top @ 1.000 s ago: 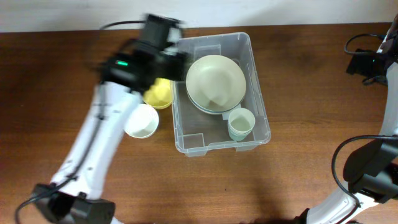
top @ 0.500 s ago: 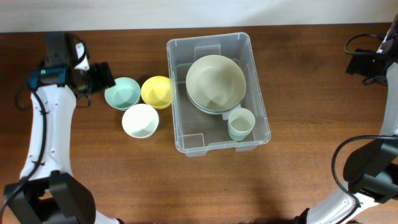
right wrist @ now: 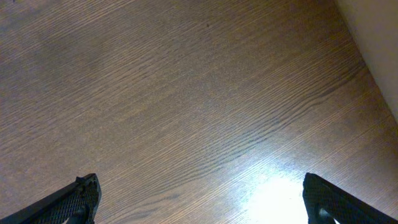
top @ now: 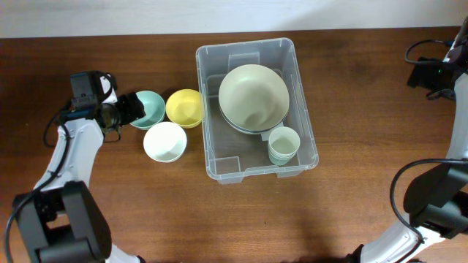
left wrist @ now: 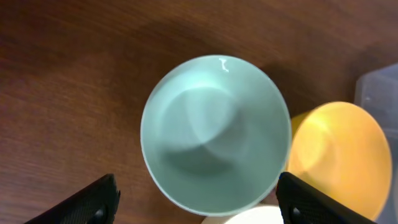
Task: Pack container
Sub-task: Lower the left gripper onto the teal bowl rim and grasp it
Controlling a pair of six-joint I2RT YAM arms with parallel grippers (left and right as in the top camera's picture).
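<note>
The container (top: 203, 109) sits mid-table, open side up, its far rim close to the table's (top: 351, 212) far edge, where wood meets a pale wall; its long sides run front to back. Inside, a big pale bowl (top: 254, 97) nests on another and fills the far half; a cup (top: 283, 145) stands near the front-right corner, just beside the wall; the front-left part of the floor is bare. A pale rectangle shows there, too small to tell whether it bears writing.

Left of the container three bowls crowd together: the yellow bowl (top: 184, 107) just beside the container's left wall, the teal bowl (top: 148, 109) next to it, the white bowl (top: 164, 141) in front of both.

The left gripper (top: 126, 109) reaches in from the left over the teal bowl (left wrist: 214, 134) – in the wrist view its fingers (left wrist: 93, 202) stand spread wide on either side of the rim, pinching nothing; the yellow bowl (left wrist: 336, 155) crowds the right finger's side, while bare wood lies on the left.

The right gripper (right wrist: 205, 202) hangs over bare wood at the table's far right – fingers spread wide, holding nothing; the pale wall edge cuts the corner of its view. Wide bare wood lies right of the container and along the front.
</note>
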